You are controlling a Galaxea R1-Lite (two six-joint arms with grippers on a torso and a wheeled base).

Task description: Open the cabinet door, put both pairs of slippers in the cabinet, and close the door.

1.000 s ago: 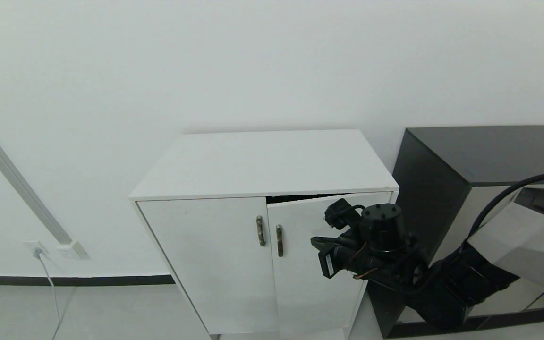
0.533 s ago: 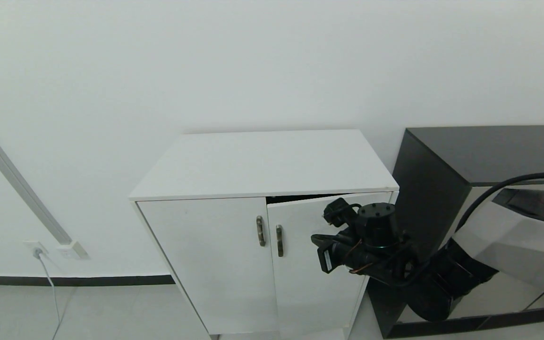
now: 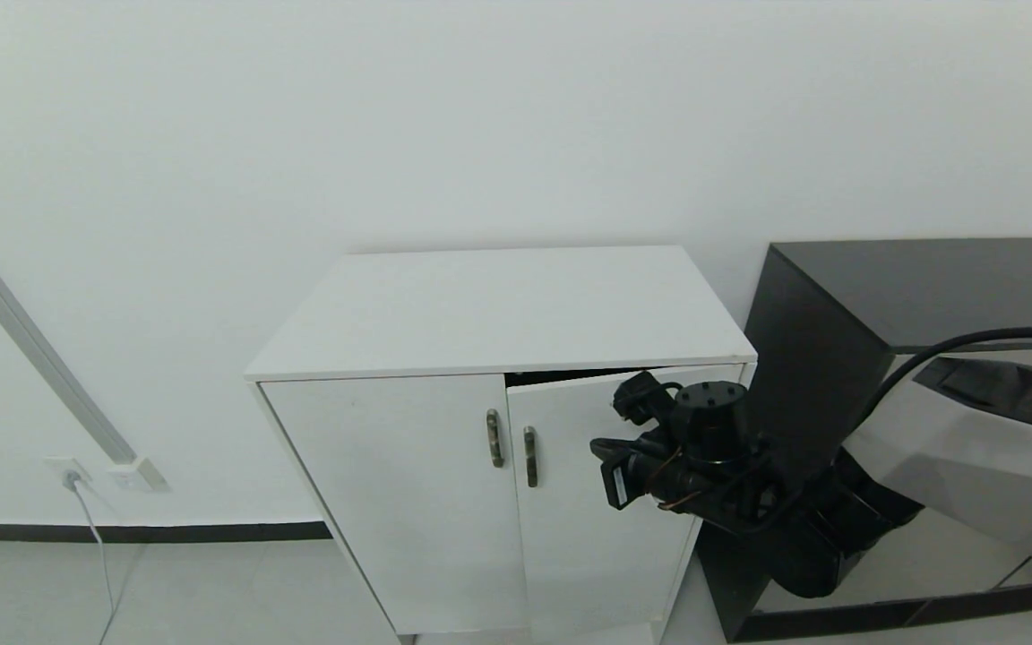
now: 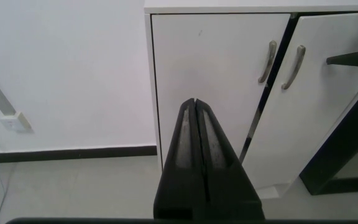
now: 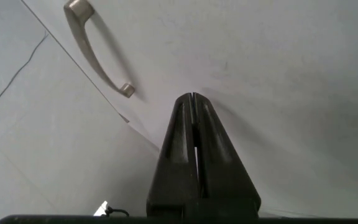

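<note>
As the right door [image 3: 588, 537] of the white cabinet [image 3: 498, 309] stands only a crack ajar, w/ a dark slit along its top edge, we judge the task is at the door step & the slippers are most likely stowed already. The left door [image 3: 391, 502] sits flush.

Right gripper [image 5: 193, 98]: fingers clenched together, nothing held. Its tip points at the face of the right door, beside that door's handle [image 5: 95, 46], not around it. We can't tell if the tip touches the panel or hangs just off it. Why held so, in our view: a shut gripper makes a narrow, stiff point, good for slipping behind a free edge or pushing on a flat panel. It can't hook the handle w/o opening first. The arm comes in from the robot's right, in front of the black cabinet [image 3: 838, 296] next door, so it stays clear of the door's free edge near the middle.

Left gripper [image 4: 195, 102]: also clenched, empty, held low & well back from the cabinet front, facing the left door. That leaves room in front for a door to swing.

Both handles sit close together at the centre seam, the left one [image 3: 494, 438] just beside the right one. So we judge any grab there needs care not to catch the wrong door. Risk: a tip sliding along the smooth panel w/o moving it.
</note>
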